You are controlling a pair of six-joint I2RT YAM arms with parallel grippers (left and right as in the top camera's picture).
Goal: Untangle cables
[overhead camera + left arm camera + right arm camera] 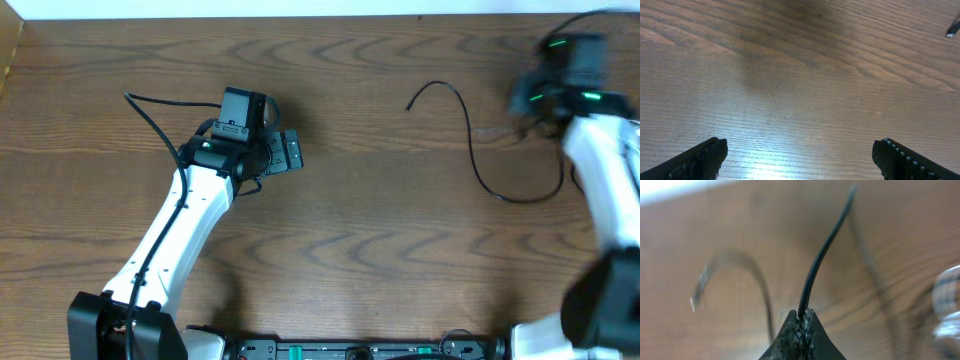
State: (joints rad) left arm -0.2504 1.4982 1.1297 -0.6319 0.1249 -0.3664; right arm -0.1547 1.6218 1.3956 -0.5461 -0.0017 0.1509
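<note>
The black cable (470, 140) lies on the right half of the wooden table, running from a free end at upper centre, down through a loop, and up to my right gripper (527, 97). In the right wrist view that gripper (802, 317) is shut on the black cable (825, 255), which rises from between the fingertips. A dark, blurred cord (740, 260), the black cable's free end, curves to its left; it shows clearly in the overhead view (495, 132). My left gripper (290, 152) is open and empty (800, 150) over bare wood. A small plug tip (953, 30) shows at the left wrist view's far right edge.
The left arm's own thick black wire (150, 110) loops over the table at upper left. The table's far edge (300, 18) meets a white wall. A blurred pale object (946, 300) sits at the right edge of the right wrist view.
</note>
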